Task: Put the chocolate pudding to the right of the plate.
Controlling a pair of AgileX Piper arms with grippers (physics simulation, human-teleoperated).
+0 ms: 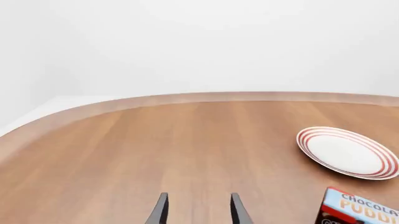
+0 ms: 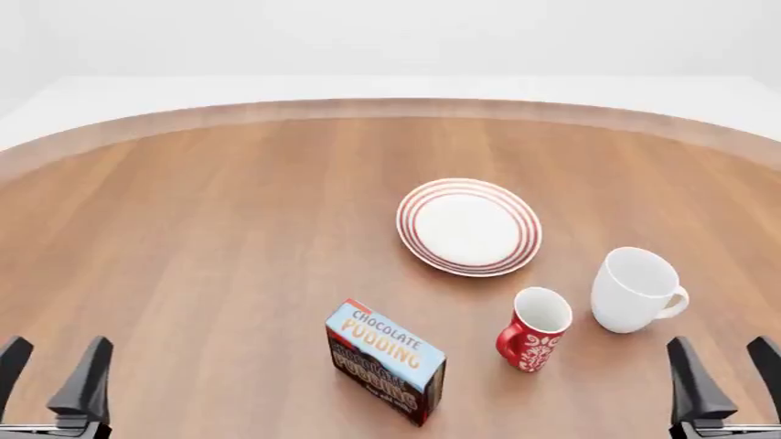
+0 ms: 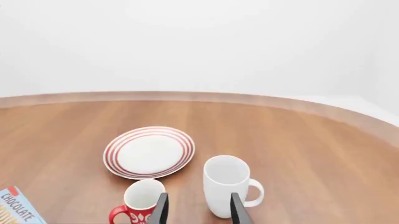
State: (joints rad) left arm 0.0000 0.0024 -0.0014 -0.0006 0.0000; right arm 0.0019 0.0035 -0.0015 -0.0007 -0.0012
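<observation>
While both arms sit low at the near edge of the table [image 2: 183, 229], I record the layout with the plate [image 2: 469, 226] as my reference. It lies flat near the table's middle, white with red rings at the rim, and carries nothing.

I find the pudding [image 2: 384, 361] nearer to me than the plate and somewhat to its left, well apart from it. The carton rests on the wood with its light-blue lettered face up and its dark brown side toward the front camera, turned at an angle to the table edge. Nothing touches it.

A red mug [image 2: 533, 328] stands upright on the near side of the plate, slightly right of it, close to the rim but not touching. A white mug [image 2: 635, 289] stands upright to the plate's right and a little nearer to me, its handle pointing away from the plate. The two mugs stand just beside each other with a gap between them.

I see the left gripper [image 2: 53, 375] far to the plate's left and nearest to me, fingers spread, nothing between them; its wrist view confirms bare wood in the gap. The right gripper [image 2: 726, 375] sits at the opposite near corner, fingers likewise spread and holding nothing, with both mugs visible past them in its wrist view.
</observation>
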